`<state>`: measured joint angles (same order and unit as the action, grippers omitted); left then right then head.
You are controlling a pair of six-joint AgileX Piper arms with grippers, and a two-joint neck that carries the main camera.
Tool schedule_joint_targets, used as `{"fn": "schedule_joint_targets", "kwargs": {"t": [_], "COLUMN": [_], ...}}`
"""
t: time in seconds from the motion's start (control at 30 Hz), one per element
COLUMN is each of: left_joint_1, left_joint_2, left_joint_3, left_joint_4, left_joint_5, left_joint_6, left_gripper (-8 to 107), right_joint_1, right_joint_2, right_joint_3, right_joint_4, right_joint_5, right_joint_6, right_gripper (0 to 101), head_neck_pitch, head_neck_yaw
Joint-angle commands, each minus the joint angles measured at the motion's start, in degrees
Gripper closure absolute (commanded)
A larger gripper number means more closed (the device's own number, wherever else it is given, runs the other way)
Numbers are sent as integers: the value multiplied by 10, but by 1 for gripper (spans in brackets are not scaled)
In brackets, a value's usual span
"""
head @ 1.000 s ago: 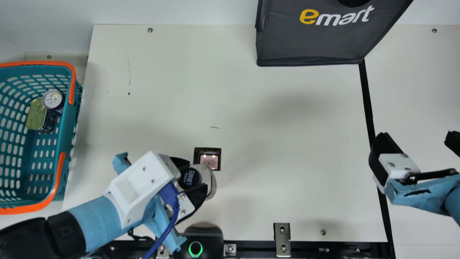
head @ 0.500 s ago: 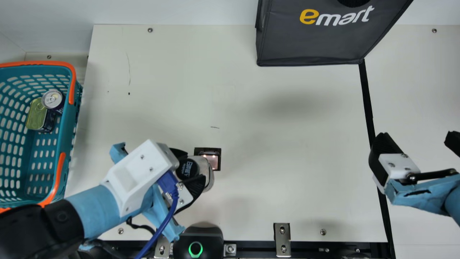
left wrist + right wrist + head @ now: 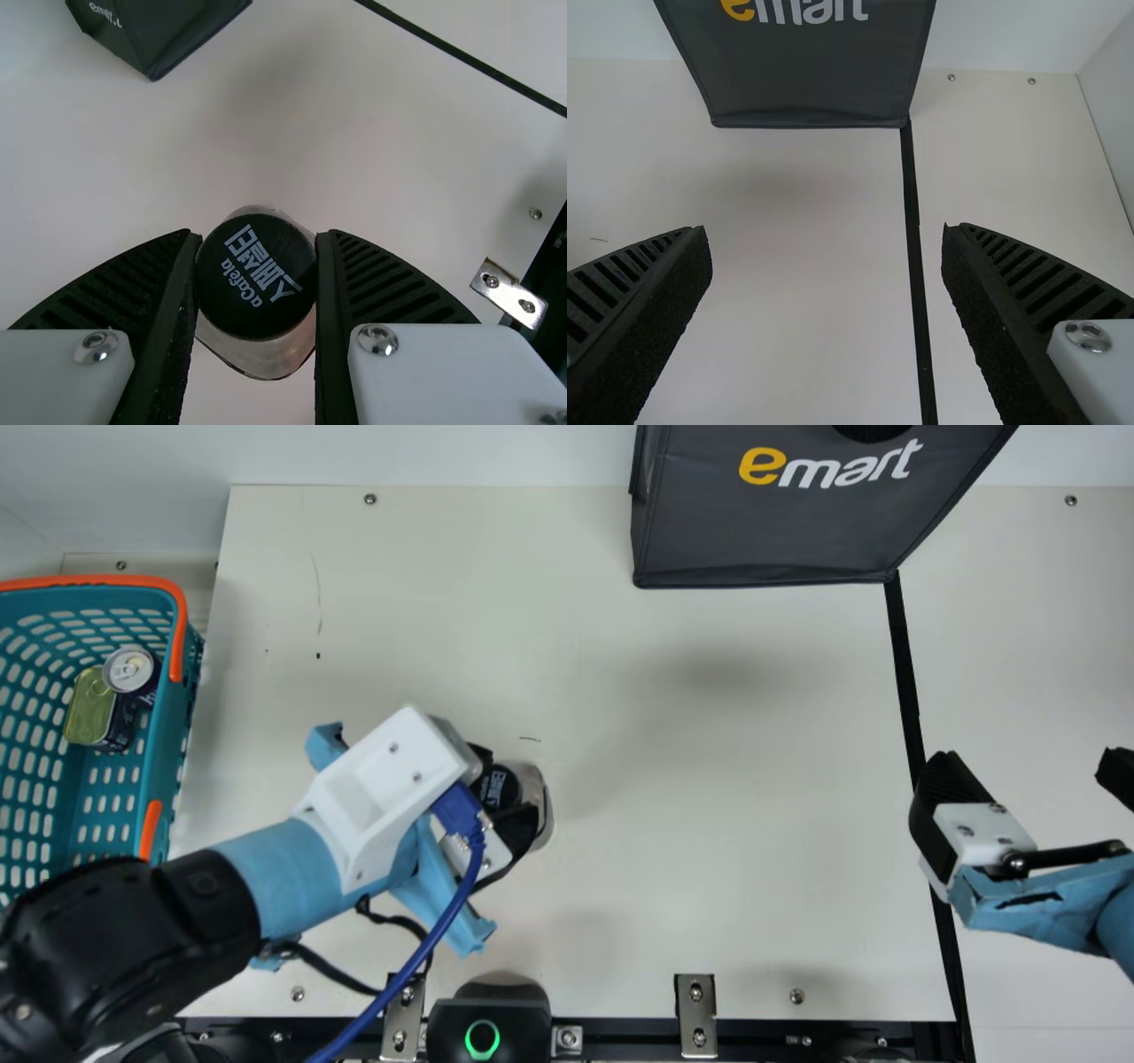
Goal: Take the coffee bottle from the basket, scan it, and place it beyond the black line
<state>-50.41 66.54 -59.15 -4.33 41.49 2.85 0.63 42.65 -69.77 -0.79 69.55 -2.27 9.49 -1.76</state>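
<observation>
Left gripper [image 3: 512, 788] and coffee bottle [image 3: 499, 786] moved up the main view and a bit toward the black line [image 3: 905, 669] vs the previous frame; the lit scanner window that was partly visible then is now covered by them. Right gripper [image 3: 1023, 762] same pose as before, at the black line, its fingers spread wide with nothing between, line running between them in the right wrist view. Bottle on the basket side of the black line, well apart from it, pinched between the left gripper's two fingers. Hard to see: lower body, mostly under the cap [image 3: 256, 274]; whether the base touches anything, can't tell. Basket [image 3: 161, 731], well apart from the black line, cut off at the main view's left edge and partly behind the left arm; bag [image 3: 762, 527] at the line's far end, top cut off. Bottle: round black cap, white lettering, pale greyish shiny body [image 3: 270, 356].
</observation>
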Motion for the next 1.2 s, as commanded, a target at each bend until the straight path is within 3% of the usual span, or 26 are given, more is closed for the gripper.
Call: {"fn": "schedule_joint_targets", "kwargs": {"t": [0.0, 0.43, 1.17], "left_joint_1": [2, 11, 10], "left_joint_2": [15, 100, 199], "left_joint_3": [-9, -55, -82], "left_joint_4": [0, -3, 24], "left_joint_5": [-5, -43, -108], "left_joint_6": [6, 27, 9], "left_gripper": [89, 89, 89], "right_joint_1": [0, 0, 0], "right_joint_2": [0, 0, 0], "right_joint_3": [0, 0, 0], "right_joint_4": [0, 0, 0], "right_joint_5": [0, 0, 0], "right_joint_6": [0, 0, 0], "right_gripper": [10, 10, 10], "head_neck_pitch": [-16, -16, -16], "head_neck_yaw": [2, 2, 2]}}
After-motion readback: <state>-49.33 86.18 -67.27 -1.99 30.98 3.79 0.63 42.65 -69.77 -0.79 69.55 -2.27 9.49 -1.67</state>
